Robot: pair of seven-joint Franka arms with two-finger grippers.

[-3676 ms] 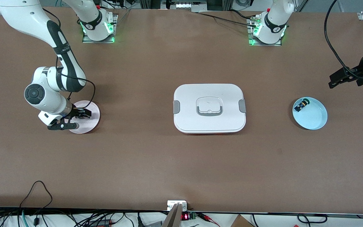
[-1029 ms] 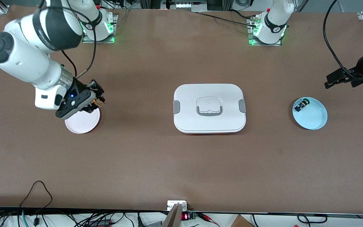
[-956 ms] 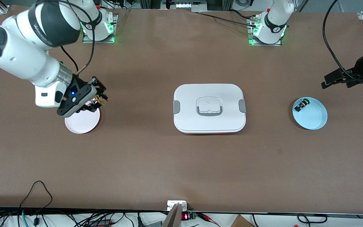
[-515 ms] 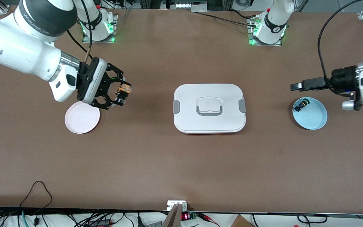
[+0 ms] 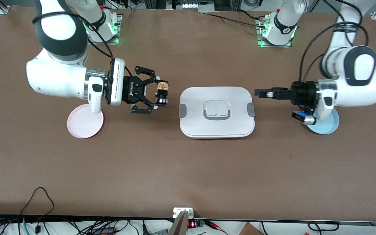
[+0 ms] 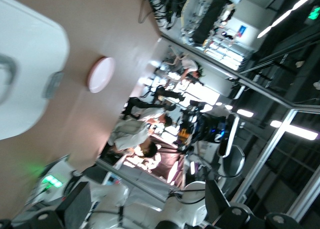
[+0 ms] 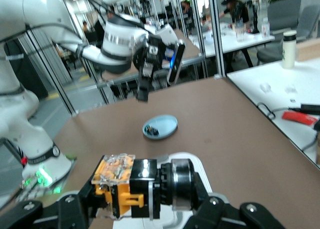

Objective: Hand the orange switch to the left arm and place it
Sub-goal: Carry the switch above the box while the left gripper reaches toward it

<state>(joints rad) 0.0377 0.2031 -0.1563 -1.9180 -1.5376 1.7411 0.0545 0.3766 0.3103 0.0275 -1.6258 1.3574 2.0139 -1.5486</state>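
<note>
- Front view: right claw (image 5: 161, 94) grips the orange switch (image 5: 162, 90), up over the worktop (image 5: 175, 169) beside the box (image 5: 216, 112)
- Left claw (image 5: 260, 93) hovers by the box's other end; finger spread unclear

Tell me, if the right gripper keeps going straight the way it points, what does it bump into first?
Probably the left gripper facing it. The right gripper, holding the orange switch, looks raised above the box, though height is hard to judge.
</note>
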